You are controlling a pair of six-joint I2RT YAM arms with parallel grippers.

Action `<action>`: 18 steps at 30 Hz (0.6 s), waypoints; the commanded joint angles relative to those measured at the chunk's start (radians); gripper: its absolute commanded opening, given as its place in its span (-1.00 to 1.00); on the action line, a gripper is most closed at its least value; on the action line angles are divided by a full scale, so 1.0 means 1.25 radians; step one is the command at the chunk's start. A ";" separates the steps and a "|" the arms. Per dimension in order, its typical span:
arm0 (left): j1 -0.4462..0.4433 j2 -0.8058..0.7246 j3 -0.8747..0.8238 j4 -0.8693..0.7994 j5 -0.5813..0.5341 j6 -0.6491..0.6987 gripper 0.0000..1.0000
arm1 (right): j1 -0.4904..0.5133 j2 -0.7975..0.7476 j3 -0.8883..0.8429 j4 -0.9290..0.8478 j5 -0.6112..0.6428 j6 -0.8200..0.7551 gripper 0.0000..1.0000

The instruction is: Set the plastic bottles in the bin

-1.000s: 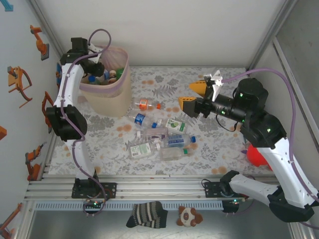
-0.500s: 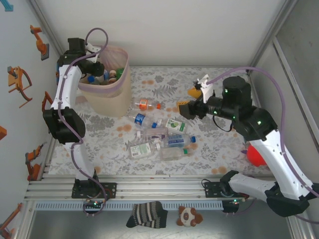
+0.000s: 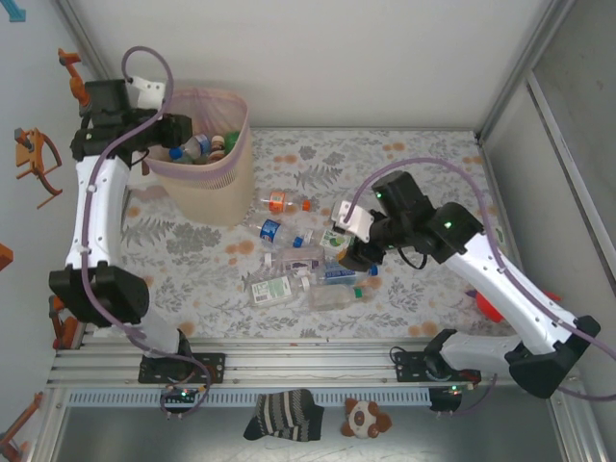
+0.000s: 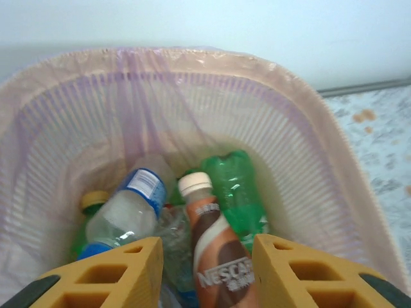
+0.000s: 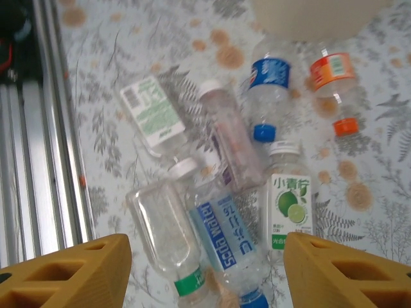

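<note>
Since a second ago the right arm (image 3: 491,279) has swung down and left from above the far right of the table (image 3: 423,173), and the right gripper (image 3: 354,255) now hangs low over the bottles at mid-table. The left arm (image 3: 91,202) has stretched further left, with the left gripper (image 3: 176,130) at the far-left rim of the bin (image 3: 207,197).

A leaf-patterned cloth covers the table. The bin stands at the far left, beige and ribbed, lined with a pink bag.

In the left wrist view the left gripper (image 4: 205,240) has its yellow fingers spread with nothing clasped, pointing down into the bin (image 4: 308,147). Inside lie a brown Nescafé bottle (image 4: 215,260) with a white cap, a green bottle (image 4: 237,186) touching its right side, and a clear blue-labelled bottle (image 4: 128,208) to its left.

In the right wrist view the right gripper (image 5: 205,240) is spread wide and empty above seven bottles lying on the cloth:
- The orange-labelled bottle (image 5: 331,74) lies farthest out, nearest the bin.
- The blue-capped bottle (image 5: 268,83) is beside it.
- The lime-labelled bottle (image 5: 290,208), the purple-labelled bottle (image 5: 231,138) and the blue-lettered bottle (image 5: 225,237) crowd the middle.
- The green-labelled bottle (image 5: 154,119) and a clear bottle with a green band (image 5: 164,234) lie nearest the rail (image 3: 308,361).

Nearer than the rail lie a striped sock (image 3: 284,414) and a small plush toy (image 3: 366,417).
</note>
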 commanded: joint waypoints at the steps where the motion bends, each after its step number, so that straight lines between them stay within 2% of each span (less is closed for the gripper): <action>1: 0.048 -0.070 -0.121 0.134 0.137 -0.118 -0.18 | 0.031 0.040 -0.005 -0.051 0.064 -0.111 0.24; 7: 0.103 -0.207 -0.350 0.313 0.238 -0.185 -0.17 | 0.104 0.120 -0.033 -0.052 0.122 -0.135 0.19; 18: 0.106 -0.377 -0.547 0.461 0.300 -0.149 -0.07 | 0.222 0.240 -0.111 0.068 0.203 -0.095 0.22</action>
